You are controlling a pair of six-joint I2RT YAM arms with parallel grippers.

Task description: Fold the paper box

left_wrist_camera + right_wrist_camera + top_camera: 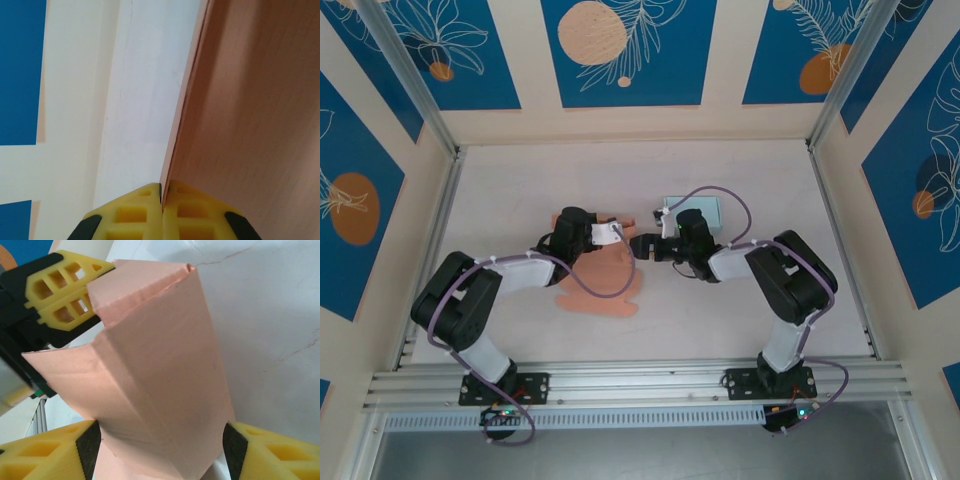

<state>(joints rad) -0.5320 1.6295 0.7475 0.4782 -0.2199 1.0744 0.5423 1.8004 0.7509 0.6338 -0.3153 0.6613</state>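
Top external shows the salmon-pink paper box [603,285] left of centre on the white table top [750,310], partly flat and partly raised where my two arms meet. The left gripper [161,200] is closed tight on the thin edge of one upright panel. In the right wrist view the right gripper [161,452] stands wide, one yellow finger on each side of the half-formed sleeve. Its pads sit at the creased sides, and I cannot tell whether they press yet.

I judge the step to be squaring up the walls. To do it well I would leave the left clamp as the anchor. I would bring the right jaws in slowly and evenly along the printed creases, not across the open face, so the sleeve folds instead of buckling. I would also watch the top corner near the left fingers, where the paper already looks pinched and could tear.
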